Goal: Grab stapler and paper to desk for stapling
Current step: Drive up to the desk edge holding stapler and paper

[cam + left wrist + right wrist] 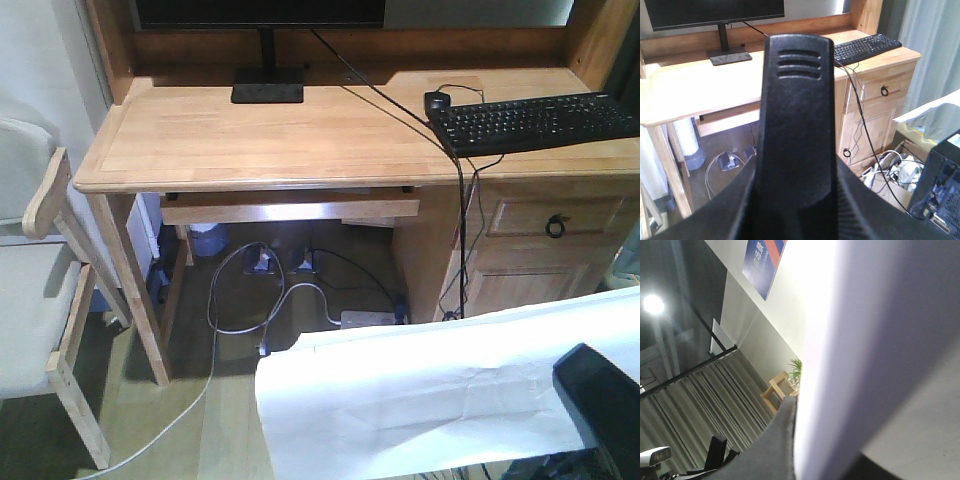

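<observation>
In the left wrist view the black stapler [797, 115] stands up between the fingers of my left gripper [796, 175], which is shut on its lower body. Its ribbed end points toward the desk [690, 90]. The white paper [430, 390] hangs in the air low at the front right, in front of the desk [300, 130] and below its top. A black part of my right arm [600, 395] lies over the paper's right edge. In the right wrist view my right gripper [815, 452] is shut on the paper [880, 340], which fills the right half.
On the desk stand a monitor foot [267, 85], a black keyboard [540, 120] and a mouse [438, 101], with a cable running down the front. A wooden chair [40, 290] stands at the left. Cables [260, 290] lie under the desk, next to the drawer unit [555, 225].
</observation>
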